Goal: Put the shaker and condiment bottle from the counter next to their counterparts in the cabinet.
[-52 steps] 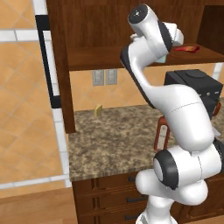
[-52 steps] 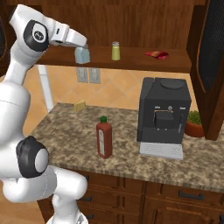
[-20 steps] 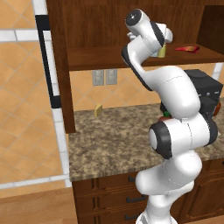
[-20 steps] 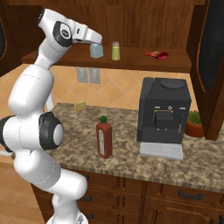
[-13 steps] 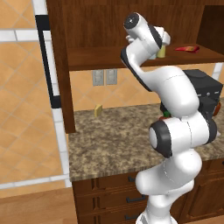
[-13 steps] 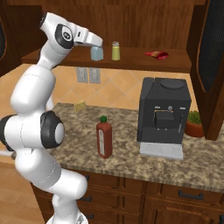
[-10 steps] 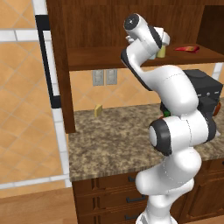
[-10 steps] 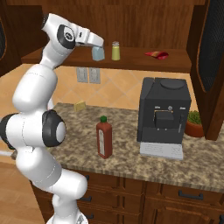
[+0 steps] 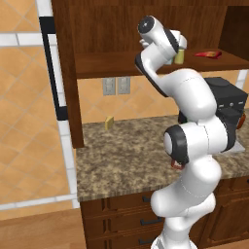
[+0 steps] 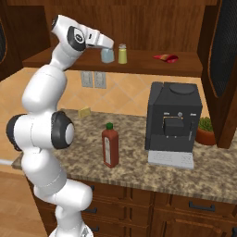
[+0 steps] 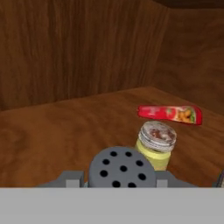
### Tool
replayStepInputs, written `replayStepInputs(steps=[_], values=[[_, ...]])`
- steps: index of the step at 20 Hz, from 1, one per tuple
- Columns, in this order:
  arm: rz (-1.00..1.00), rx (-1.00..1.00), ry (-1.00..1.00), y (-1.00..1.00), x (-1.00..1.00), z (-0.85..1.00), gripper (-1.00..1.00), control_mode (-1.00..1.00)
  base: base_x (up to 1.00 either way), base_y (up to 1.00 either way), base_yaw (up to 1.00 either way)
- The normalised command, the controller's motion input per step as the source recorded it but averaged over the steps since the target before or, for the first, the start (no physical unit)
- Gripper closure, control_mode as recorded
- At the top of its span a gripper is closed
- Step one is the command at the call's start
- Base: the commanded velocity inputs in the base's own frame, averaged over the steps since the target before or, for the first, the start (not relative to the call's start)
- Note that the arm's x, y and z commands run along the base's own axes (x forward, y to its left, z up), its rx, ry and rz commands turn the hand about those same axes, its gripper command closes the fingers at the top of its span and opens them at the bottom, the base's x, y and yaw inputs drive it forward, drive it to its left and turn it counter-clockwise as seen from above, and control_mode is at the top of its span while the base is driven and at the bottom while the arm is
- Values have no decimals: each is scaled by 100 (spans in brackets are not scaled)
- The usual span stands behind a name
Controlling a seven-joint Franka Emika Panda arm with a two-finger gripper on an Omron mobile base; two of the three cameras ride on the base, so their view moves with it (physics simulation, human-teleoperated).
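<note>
In the left base view the arm reaches up into the cabinet (image 9: 97, 29), hiding the pincer; the yellow-green shaker (image 9: 179, 56) stands on the shelf, the flat red bottle (image 9: 208, 53) further right. In the right base view the pincer (image 10: 107, 52) is closed around the pale blue shaker (image 10: 107, 56), just beside the yellow-green one, while the condiment bottle (image 10: 110, 147) stands on the tabletop (image 10: 139, 171) near the coffee machine (image 10: 173, 122). In the hand view the grey perforated cap sits between the fingers (image 11: 72, 178).

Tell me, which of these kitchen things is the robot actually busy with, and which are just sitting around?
Part of the job:
pale blue shaker, in the gripper
yellow-green shaker and flat red bottle, already on the cabinet shelf
tall red bottle, waiting on the counter

Just lying about:
black coffee machine
small potted plant
</note>
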Motion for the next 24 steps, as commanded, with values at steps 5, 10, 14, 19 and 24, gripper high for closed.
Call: replayStepInputs(steps=[5, 10, 14, 19, 24], values=[[0, 0, 0, -2, 24, 0, 100, -100, 0, 0, 0], [0, 0, -1, -6, 20, 0, 100, -100, 0, 0, 0], [0, 0, 0, -4, 19, 0, 100, -100, 0, 0, 0], [0, 0, 0, 0, 21, -6, -100, -100, 0, 0, 0], [0, 0, 0, 0, 12, -3, -100, -100, 0, 0, 0]])
